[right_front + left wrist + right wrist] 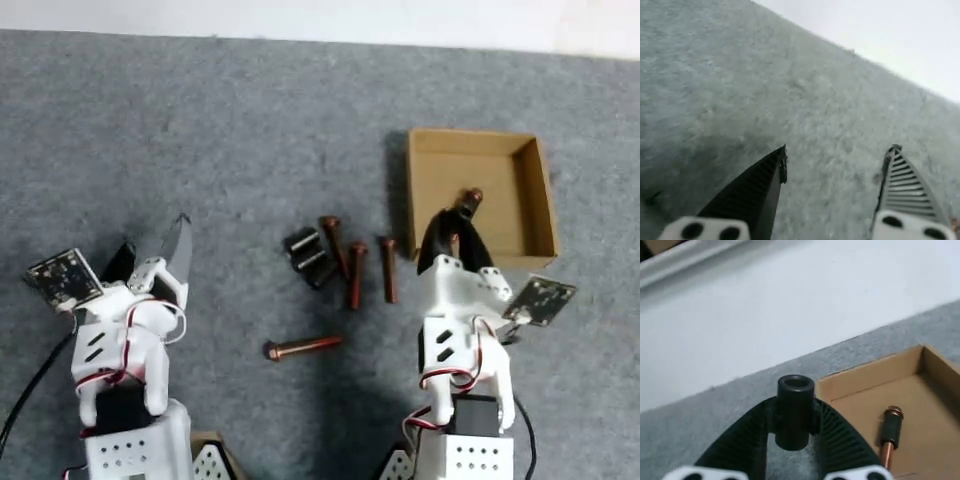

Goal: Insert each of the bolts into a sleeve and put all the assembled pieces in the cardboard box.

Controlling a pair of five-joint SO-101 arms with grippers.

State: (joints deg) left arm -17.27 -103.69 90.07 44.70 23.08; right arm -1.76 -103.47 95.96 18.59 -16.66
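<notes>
My right pincer [795,416] is pinching a black sleeve [795,390] upright, bore facing up. It hangs over the near edge of the cardboard box [500,170], which sits toward the counter's [200,130] far right corner. One assembled piece [891,432] already lies inside the box.

My left pincer [160,245] is spread wide with nothing in it. It hovers above bare counter near the left edge, angled toward the middle.

Three bolts [356,275] lie near the centre of the counter beside three spare sleeves [308,255], and a fourth bolt [303,347] lies alone nearer the arms.

I judge the step in hand to be mating a bolt with the held sleeve. To do it well, I'd hold the right arm steady with the bore level. With the left I'd take the lone bolt close to its head, since it lies clear of the others. Then I'd line the shank up with the bore before pushing, because a tilted entry would likely jam or twist the sleeve in its grip.
</notes>
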